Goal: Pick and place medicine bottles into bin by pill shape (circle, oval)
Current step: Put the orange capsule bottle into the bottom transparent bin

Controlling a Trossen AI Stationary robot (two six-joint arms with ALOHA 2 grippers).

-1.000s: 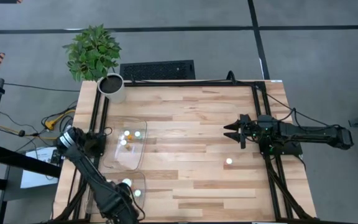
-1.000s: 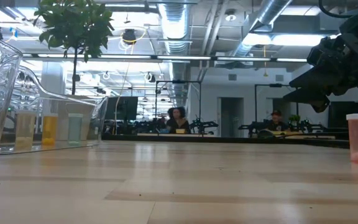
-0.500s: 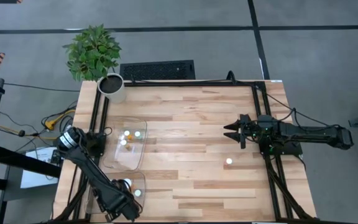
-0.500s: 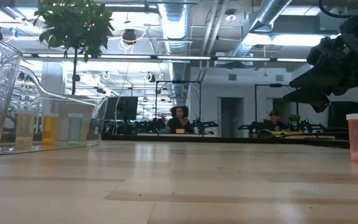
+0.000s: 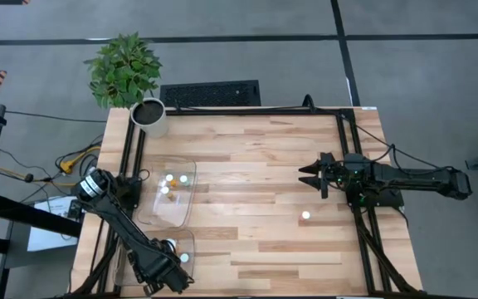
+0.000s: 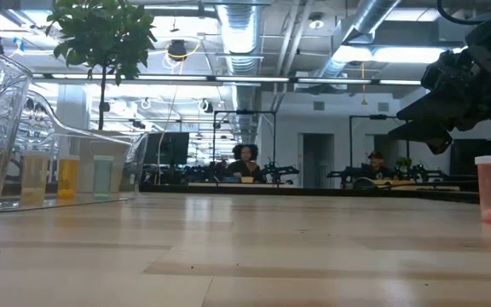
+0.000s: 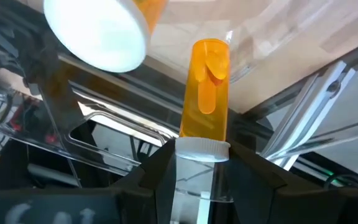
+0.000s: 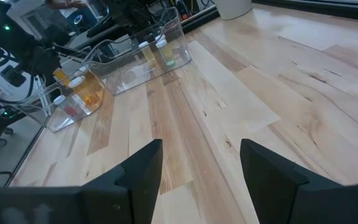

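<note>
One amber pill bottle (image 7: 205, 87) with a white cap sits clamped at its cap between my left gripper (image 7: 196, 163) fingers, its long axis pointing away from my wrist, over the near clear bin (image 5: 191, 241). No label is readable. My right gripper (image 5: 309, 176) hovers above the bench (image 5: 256, 149), fingers wide.

Three bottles (image 5: 171, 183) in far bin (image 5: 158, 218); one bottle (image 5: 305, 216) near right gripper (image 5: 306, 176).

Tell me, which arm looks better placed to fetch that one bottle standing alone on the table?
The right one, probably. The lone bottle stands near the right gripper, which is open and empty. The left gripper is far off over the near clear bin, shut on another bottle.
</note>
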